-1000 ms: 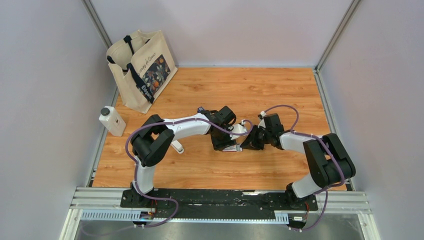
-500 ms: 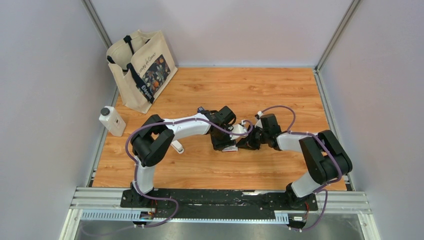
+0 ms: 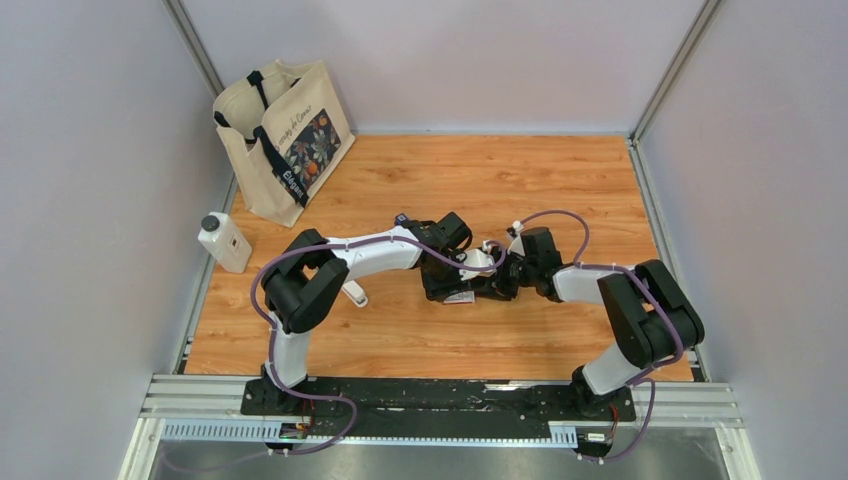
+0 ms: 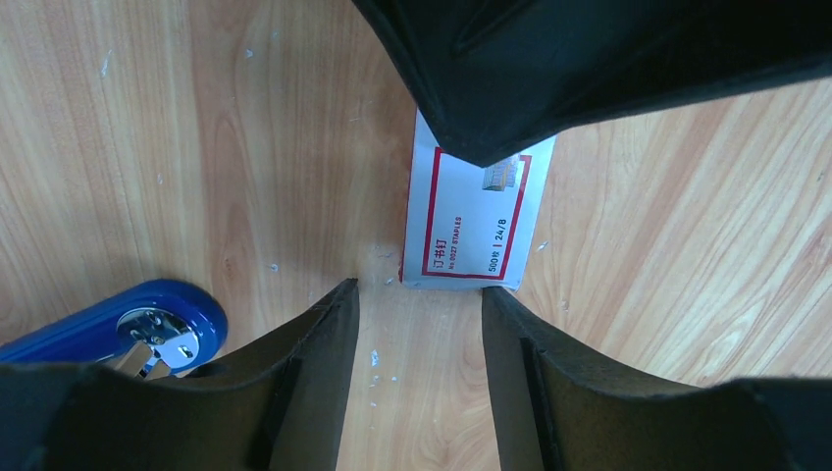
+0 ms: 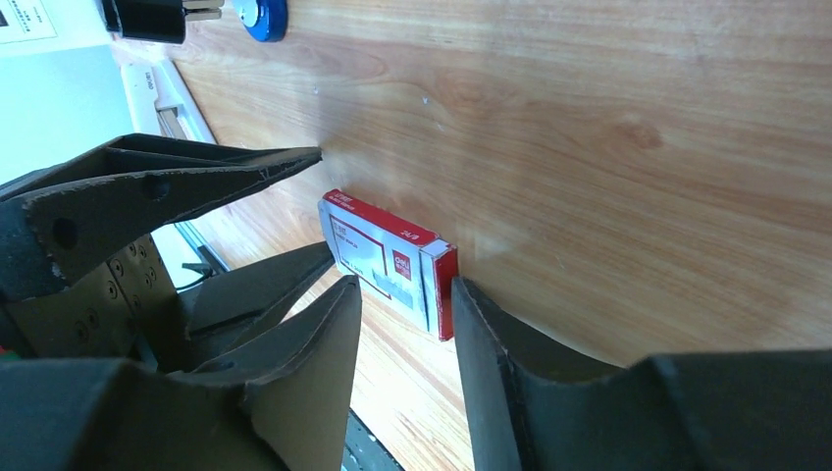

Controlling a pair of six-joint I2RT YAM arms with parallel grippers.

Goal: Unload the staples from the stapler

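Surface: light wooden table (image 3: 500,180) enclosed by pale walls, with the two arm bases at its near edge.
Far left corner: a cream tote bag (image 3: 285,140) with a dark floral panel stands upright against the wall.
Left edge: a white bottle (image 3: 224,242) with a black cap stands on the wood, near the bag.
Near left arm: a white bar-shaped item (image 3: 354,294) lies on the table beside the arm's elbow.
Stapler: the blue stapler (image 4: 88,324) lies flat on the table just beside the left gripper, outside its fingers. Its rounded end and a shiny metal part show in the left wrist view. From the right wrist view its blue end (image 5: 265,18) sits well beyond the box.
Staple box: a small white box with a red border (image 4: 471,221) lies on the table between the two grippers, which face each other at mid-table.
Left gripper (image 4: 420,289): the fingers are spread with only bare wood between them, and their tips are just short of the box's near end.
Right gripper (image 5: 404,285): the fingers are parted, not clamped. The box's end sits at their tips, and one finger overhangs the box's far end in the left wrist view.
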